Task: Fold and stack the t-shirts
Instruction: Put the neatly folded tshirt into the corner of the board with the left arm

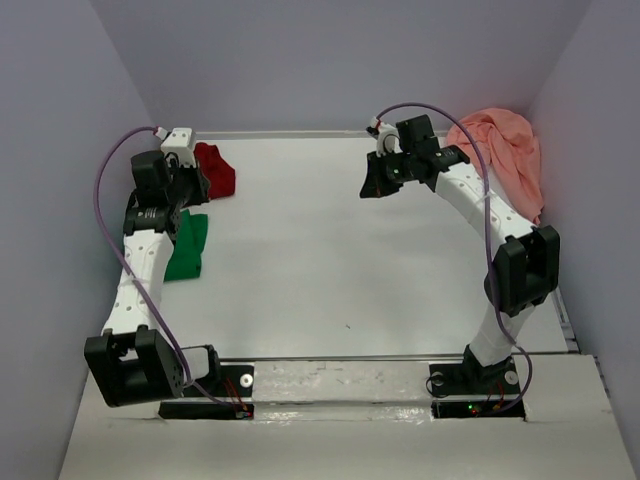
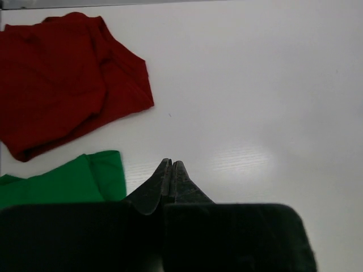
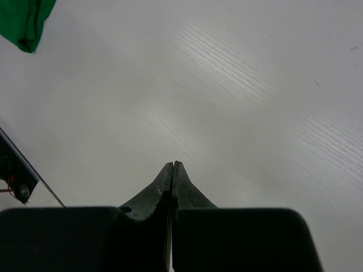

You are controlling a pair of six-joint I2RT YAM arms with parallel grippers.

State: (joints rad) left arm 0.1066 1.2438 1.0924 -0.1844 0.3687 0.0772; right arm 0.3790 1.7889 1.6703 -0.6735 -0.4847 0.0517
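Note:
The dark red t-shirt (image 1: 216,170) lies crumpled at the table's back left; in the left wrist view it (image 2: 62,79) fills the upper left. The bright green t-shirt (image 1: 188,245) lies folded just in front of it, at the left edge; its corner (image 2: 68,181) shows beside my left fingers, and a bit of it (image 3: 25,20) shows in the right wrist view. The salmon-pink t-shirt (image 1: 503,150) is bunched at the back right against the wall. My left gripper (image 2: 172,165) is shut and empty above the table near the green shirt. My right gripper (image 3: 173,166) is shut and empty over bare table.
The white table (image 1: 320,260) is walled by grey-lilac panels on three sides. The arm bases sit on the near strip (image 1: 340,385). A purple cable (image 1: 110,180) loops off the left arm.

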